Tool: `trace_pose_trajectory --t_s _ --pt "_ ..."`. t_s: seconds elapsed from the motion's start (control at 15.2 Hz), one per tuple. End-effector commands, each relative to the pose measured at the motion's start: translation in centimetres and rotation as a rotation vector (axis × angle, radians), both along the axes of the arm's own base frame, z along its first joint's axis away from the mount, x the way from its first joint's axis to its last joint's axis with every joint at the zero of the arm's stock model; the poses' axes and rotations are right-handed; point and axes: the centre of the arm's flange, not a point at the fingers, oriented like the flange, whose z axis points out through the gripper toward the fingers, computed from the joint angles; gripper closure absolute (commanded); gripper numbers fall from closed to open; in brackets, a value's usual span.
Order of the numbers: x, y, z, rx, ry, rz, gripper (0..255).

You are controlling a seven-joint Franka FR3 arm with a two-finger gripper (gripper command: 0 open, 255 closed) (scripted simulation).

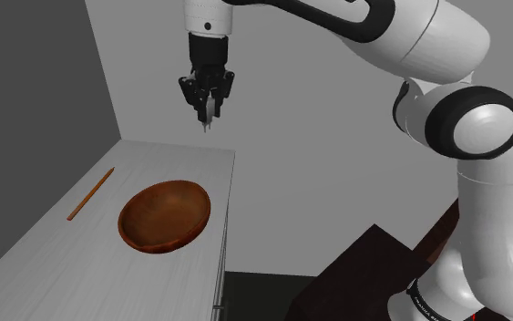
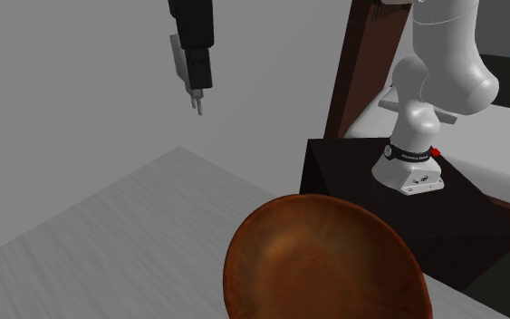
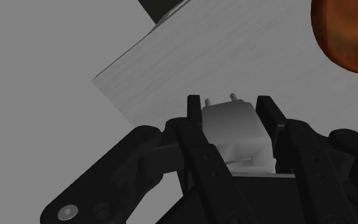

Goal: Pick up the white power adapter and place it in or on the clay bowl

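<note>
My black gripper (image 1: 208, 117) hangs high above the far end of the pale table (image 1: 54, 228), shut on the white power adapter (image 3: 234, 130). In the wrist view the adapter sits clasped between the two fingers (image 3: 194, 109), its two prongs pointing away from the hand. The adapter (image 1: 210, 114) shows as a small pale piece at the fingertips in the shoulder view, and the gripper (image 2: 197, 107) is seen from the side in the second exterior view. The reddish-brown bowl (image 1: 165, 215) rests empty on the table, below and nearer than the gripper; its rim (image 2: 244, 236) looms close in the second exterior view.
A thin brown stick (image 1: 90, 193) lies on the table toward the shoulder view's left, beside the bowl. The table's edge (image 1: 227, 219) drops off right of the bowl. Grey walls stand behind. The arm's base (image 2: 410, 168) sits on a dark stand (image 2: 352, 172).
</note>
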Motion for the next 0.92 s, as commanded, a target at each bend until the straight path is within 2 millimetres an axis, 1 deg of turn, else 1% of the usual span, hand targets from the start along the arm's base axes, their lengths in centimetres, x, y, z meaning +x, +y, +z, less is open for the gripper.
trace_pose_trajectory --t_s 0.0,0.79,0.86 --pt "-1.2 1.6 0.3 0.0 0.0 0.0 255" --pt "-11.2 13.8 1.1 0.0 0.0 0.0 255" --pt "-12.5 15.4 1.2 0.0 0.0 0.0 255"
